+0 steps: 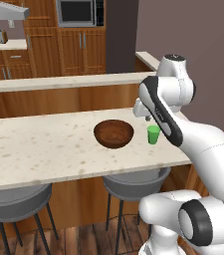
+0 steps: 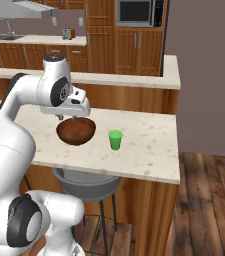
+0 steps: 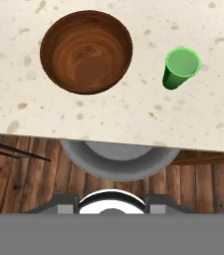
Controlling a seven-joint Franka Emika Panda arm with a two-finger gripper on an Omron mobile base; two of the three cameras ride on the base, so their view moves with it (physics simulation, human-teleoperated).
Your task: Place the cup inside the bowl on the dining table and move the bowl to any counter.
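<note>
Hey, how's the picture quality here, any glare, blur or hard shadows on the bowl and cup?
Left base view: flat even light, slightly soft, no glare on the bowl. Right base view: the cup casts almost no shadow on the dining table. Hand view: sharp wood grain, the bowl's inside evenly lit.

The left base view looks forward and down from behind the arm's left side, with the arm rising at lower right; it takes in the bench (image 1: 44, 144), the bowl (image 1: 114, 133) and the cup (image 1: 154, 134) at middle range. The right base view faces the same bench (image 2: 149, 145) from the arm's other side, arm at lower left, bowl (image 2: 76, 131) left of cup (image 2: 115, 139). The hand view looks straight down from above the bench edge (image 3: 133, 119), closer in, onto bowl (image 3: 86, 52), cup (image 3: 180, 68) and a stool (image 3: 118, 162). All three share bowl, cup and bench.
</note>
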